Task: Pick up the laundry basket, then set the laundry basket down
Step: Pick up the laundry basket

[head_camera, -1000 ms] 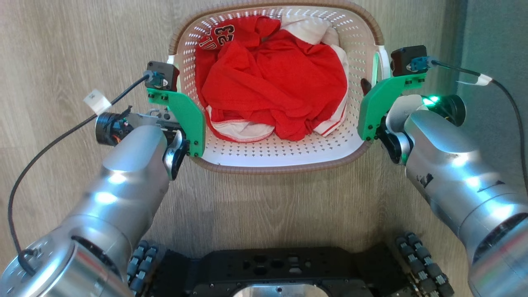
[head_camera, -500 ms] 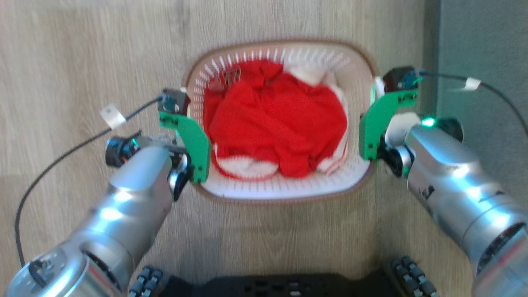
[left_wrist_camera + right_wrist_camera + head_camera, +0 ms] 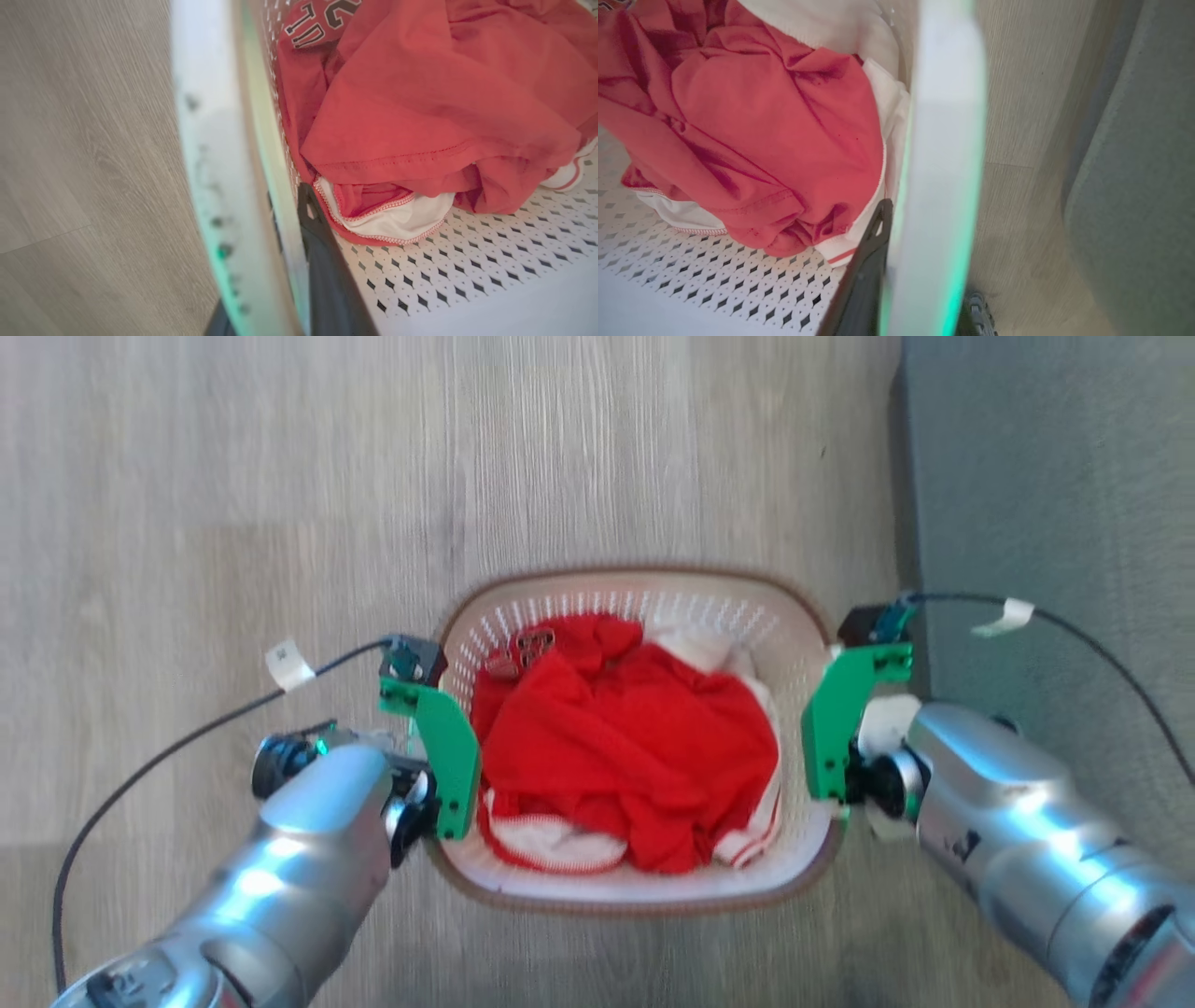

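The laundry basket point(image 3: 653, 607) sits in the middle of the head view over the pale wood-look floor point(image 3: 280, 476), its long sides running left to right, and is held between the two arms. Whether its base touches the floor cannot be told. A crumpled red garment point(image 3: 635, 756) with dark numerals fills most of it, lying over a white garment point(image 3: 700, 649) that shows at the far right and along the near edge.

The left gripper point(image 3: 446, 747) is at the basket's left side, clenched on it. In the left wrist view one dark finger point(image 3: 327, 270) lies inside against the perforated wall, and the white side handle point(image 3: 210, 140) runs up between the two fingers, tinted green.

The right gripper point(image 3: 834, 728) is at the basket's right side, likewise clenched on it. In the right wrist view its dark finger point(image 3: 866, 275) lies inside, just beside the red cloth, with the white handle point(image 3: 943, 140) against its outer face.

A grey-green surface point(image 3: 1055, 476) borders the floor on the right, near the right arm. A black cable point(image 3: 187, 747) trails left from the left wrist.
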### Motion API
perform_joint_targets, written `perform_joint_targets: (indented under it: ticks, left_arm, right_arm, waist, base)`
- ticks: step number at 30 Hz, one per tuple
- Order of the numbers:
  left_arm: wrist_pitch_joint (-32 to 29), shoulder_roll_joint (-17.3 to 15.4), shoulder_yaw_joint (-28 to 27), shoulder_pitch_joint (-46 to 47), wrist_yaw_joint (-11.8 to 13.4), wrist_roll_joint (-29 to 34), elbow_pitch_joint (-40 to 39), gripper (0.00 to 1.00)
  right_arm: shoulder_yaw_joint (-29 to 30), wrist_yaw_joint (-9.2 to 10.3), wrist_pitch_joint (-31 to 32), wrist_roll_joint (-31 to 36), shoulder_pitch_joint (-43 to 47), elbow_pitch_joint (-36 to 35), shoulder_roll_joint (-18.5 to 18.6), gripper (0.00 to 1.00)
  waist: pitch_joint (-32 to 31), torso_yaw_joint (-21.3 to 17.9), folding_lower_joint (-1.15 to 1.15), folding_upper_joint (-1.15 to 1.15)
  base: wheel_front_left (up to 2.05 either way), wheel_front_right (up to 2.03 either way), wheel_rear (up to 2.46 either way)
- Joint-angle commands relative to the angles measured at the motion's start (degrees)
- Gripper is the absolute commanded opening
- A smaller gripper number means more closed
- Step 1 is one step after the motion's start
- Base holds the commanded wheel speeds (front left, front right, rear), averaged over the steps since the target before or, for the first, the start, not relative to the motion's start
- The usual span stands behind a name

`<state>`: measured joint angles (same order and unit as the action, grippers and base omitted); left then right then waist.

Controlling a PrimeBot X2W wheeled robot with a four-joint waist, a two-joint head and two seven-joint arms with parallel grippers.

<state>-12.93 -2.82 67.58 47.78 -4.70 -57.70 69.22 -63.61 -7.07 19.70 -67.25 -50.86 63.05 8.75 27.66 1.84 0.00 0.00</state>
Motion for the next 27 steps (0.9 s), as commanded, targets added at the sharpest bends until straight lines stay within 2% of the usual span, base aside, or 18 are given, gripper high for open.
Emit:
perform_joint_targets:
  ticks: [1,16,27]
  left_arm:
    - [-0.1,-0.1,0.5,-0.4,-1.5,-0.2,-1.1,0.00]
    - [-4.5,-0.1,2.9,-7.7,-2.8,-3.1,-0.7,0.00]
    - [-8.2,-3.3,4.6,-11.3,-2.8,-4.9,-5.6,0.00]
  right_arm:
    - [-1.0,-0.42,1.0,-0.7,2.2,-2.3,-1.1,0.00]
    - [-5.2,-0.42,6.4,-4.8,6.6,-3.3,-2.7,0.00]
    - [-7.1,-0.42,8.5,-6.9,9.9,-2.7,-4.2,0.00]
  waist:
    - [-4.9,-0.3,0.00,0.00]
    - [-19.3,-0.5,0.00,0.00]
    - [-27.3,0.9,0.00,0.00]
  base:
    - [0.00,0.00,0.00]
    - [0.00,0.00,0.00]
    - [0.00,0.00,0.00]
